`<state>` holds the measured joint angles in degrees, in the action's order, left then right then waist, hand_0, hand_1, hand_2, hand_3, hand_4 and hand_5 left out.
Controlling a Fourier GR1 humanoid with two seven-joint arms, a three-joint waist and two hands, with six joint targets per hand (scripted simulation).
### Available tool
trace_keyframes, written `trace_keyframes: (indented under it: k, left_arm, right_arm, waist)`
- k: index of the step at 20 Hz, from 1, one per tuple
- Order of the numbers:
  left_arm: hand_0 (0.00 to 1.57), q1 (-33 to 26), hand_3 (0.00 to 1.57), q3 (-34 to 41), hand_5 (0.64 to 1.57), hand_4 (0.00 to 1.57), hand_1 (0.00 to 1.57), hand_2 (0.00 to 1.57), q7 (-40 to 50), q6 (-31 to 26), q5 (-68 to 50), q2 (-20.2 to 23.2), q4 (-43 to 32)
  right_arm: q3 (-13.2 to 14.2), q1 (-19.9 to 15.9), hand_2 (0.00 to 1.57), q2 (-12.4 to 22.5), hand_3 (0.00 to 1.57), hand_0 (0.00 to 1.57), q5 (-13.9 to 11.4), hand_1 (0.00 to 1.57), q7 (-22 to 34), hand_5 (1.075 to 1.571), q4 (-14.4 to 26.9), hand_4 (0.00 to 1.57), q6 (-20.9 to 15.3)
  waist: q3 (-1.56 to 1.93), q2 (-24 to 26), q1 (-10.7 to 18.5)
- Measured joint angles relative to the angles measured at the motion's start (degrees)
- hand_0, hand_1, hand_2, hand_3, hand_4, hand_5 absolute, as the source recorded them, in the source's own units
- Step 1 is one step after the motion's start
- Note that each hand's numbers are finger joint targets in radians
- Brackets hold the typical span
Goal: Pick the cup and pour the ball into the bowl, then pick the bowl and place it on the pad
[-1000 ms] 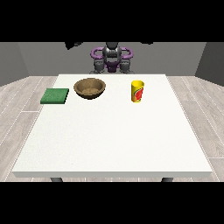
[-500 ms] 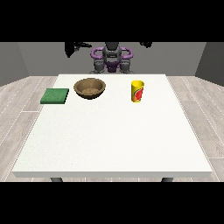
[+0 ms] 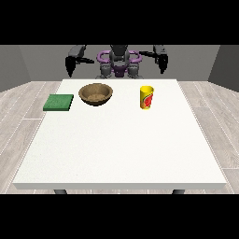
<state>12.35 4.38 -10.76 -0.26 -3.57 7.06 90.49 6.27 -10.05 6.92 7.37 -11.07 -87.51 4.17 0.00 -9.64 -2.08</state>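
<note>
Front view: the yellow cup (image 3: 146, 97) stands upright, mouth up, on the white table (image 3: 121, 149), right of the brown bowl (image 3: 95, 94); the green pad (image 3: 59, 102) lies left of the bowl. Both hands, at the view's left (image 3: 70, 66) and right (image 3: 163, 65), hang behind the table's far edge, touching nothing; how far their fingers spread I cannot tell.

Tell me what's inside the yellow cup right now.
The cup stands upright and its wall hides the inside; no ball shows. The bowl looks empty.

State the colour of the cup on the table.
The cup is yellow with a red mark on its side, seen in the front view.
</note>
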Motion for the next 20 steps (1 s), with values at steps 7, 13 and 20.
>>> trace_keyframes:
  k: [7, 13, 20]
  left_arm:
    - [0.0, 6.8, 0.0, 3.7, 1.259, 0.0, 0.0, 0.0, -7.8, -0.2, 1.2, 2.1, -12.9]
    - [0.0, 9.1, 0.0, 4.6, 1.232, 0.0, 0.0, 0.0, -15.4, 2.0, 3.4, 1.1, -22.7]
    - [0.0, 12.9, 0.0, 5.7, 1.267, 0.0, 0.0, 0.0, -22.7, 4.9, 4.3, -0.8, -32.3]
  right_arm:
    - [2.9, -4.9, 0.0, 3.0, 0.0, 0.0, 1.0, 0.0, -2.9, 1.562, 5.7, 0.0, 2.4]
    - [5.1, -6.0, 0.0, 5.3, 0.0, 0.0, 2.6, 0.0, -5.1, 1.564, 10.2, 0.0, 5.6]
    - [7.3, -6.7, 0.0, 7.6, 0.0, 0.0, 3.6, 0.0, -9.9, 1.558, 15.3, 0.0, 8.9]
  waist:
    - [-0.01, -3.1, -1.4]
    - [0.0, -3.5, -2.7]
    - [-0.01, -5.5, -3.8]
